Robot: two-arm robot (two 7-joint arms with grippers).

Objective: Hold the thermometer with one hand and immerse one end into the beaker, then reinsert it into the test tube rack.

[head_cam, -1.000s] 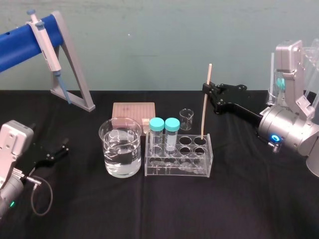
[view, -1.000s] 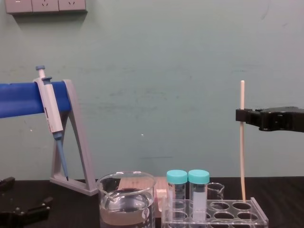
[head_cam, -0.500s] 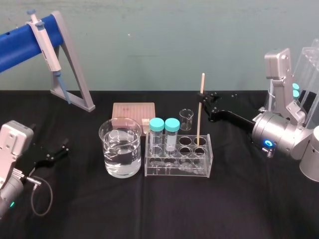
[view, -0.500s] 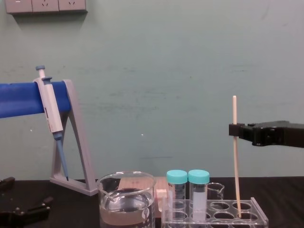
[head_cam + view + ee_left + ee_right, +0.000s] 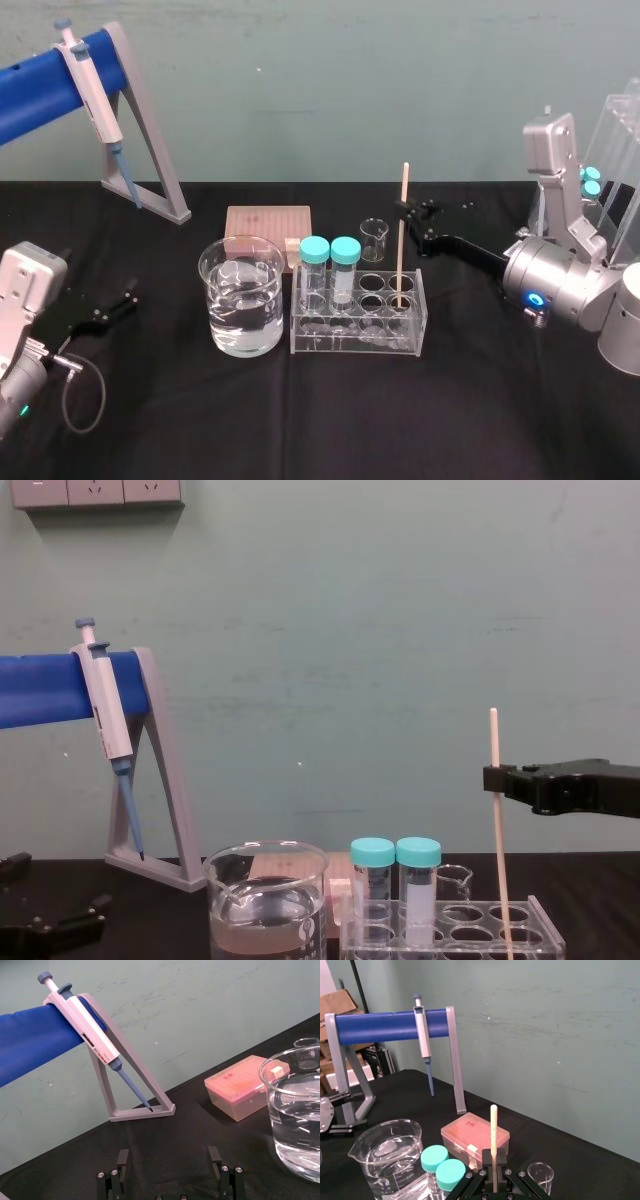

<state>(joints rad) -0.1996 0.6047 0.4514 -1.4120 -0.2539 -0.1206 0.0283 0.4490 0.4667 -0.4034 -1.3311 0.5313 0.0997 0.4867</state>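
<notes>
The thermometer (image 5: 402, 235) stands nearly upright, a thin cream rod with its lower end down in a hole at the right end of the test tube rack (image 5: 358, 330). My right gripper (image 5: 406, 212) is shut on it about a third of the way down, reaching in from the right. The chest view shows the right gripper (image 5: 493, 779) clamped on the thermometer (image 5: 497, 850) above the rack (image 5: 450, 932). The rod (image 5: 493, 1130) rises between the shut fingers in the right wrist view. The beaker (image 5: 241, 295), part full of water, stands left of the rack. My left gripper (image 5: 168, 1160) rests open at the table's left.
Two teal-capped tubes (image 5: 330, 262) stand in the rack's left end. A small glass beaker (image 5: 374, 240) and a pink tip box (image 5: 268, 225) sit behind it. The grey stand (image 5: 150, 150) with the pipette (image 5: 88, 80) is at the back left.
My right gripper has come down and slightly left with the thermometer, and the rod's lower end has sunk deeper into the rack hole. The left arm has not moved.
</notes>
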